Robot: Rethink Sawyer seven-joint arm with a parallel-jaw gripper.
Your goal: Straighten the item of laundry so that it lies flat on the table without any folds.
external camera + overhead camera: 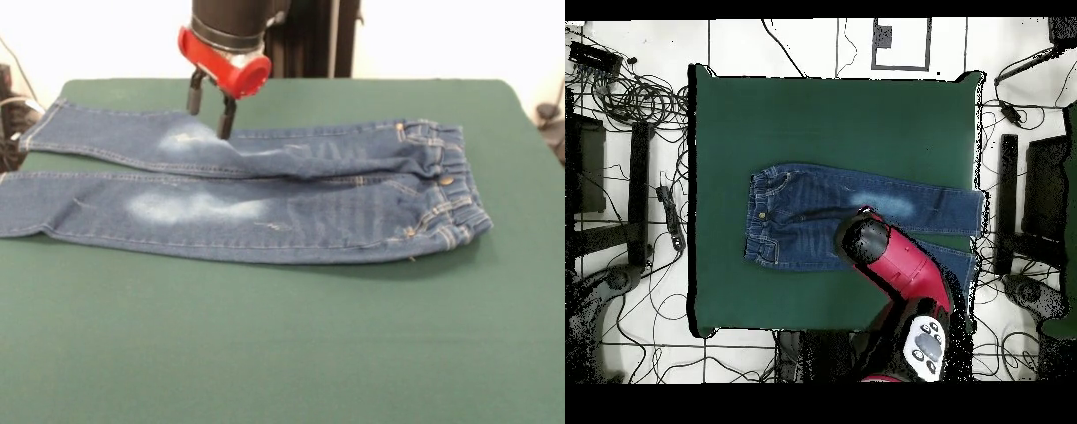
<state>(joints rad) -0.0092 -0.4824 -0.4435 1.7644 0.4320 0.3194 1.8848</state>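
Front view, jeans: the small pair of blue denim jeans point(247, 199) is lying across the green table point(291, 353), waistband point(450, 190) toward 3 o'clock and leg ends toward 9 o'clock, reaching the table's edge there.
Front view, lie of the cloth: both legs are running side by side, nearly spread out; a raised crease is showing midway along the far leg, and the elastic waist is bunching a little.
Front view, gripper: the gripper point(210, 108) is hanging from the red wrist at 12 o'clock, its two dark fingers standing apart with a clear gap between them and nothing in it; the tips are sitting at or just above the far leg's upper edge, whether touching I cannot tell.
Overhead view, jeans: the jeans point(805, 225) are lying near the table's point(825, 120) middle, waistband at 9 o'clock, legs toward 3 o'clock.
Overhead view, arm: the red and black arm point(900, 270) is reaching in from 6 o'clock and covering part of the nearer leg, hiding the fingers.
Handling, judged: the denim is looking light, soft and limp, yet thick enough to keep a crease; it should slide over the felt with some drag.
Hold, judged: a pinch on a hem, seam or the waistband edge is looking surer than on the flat cloth.
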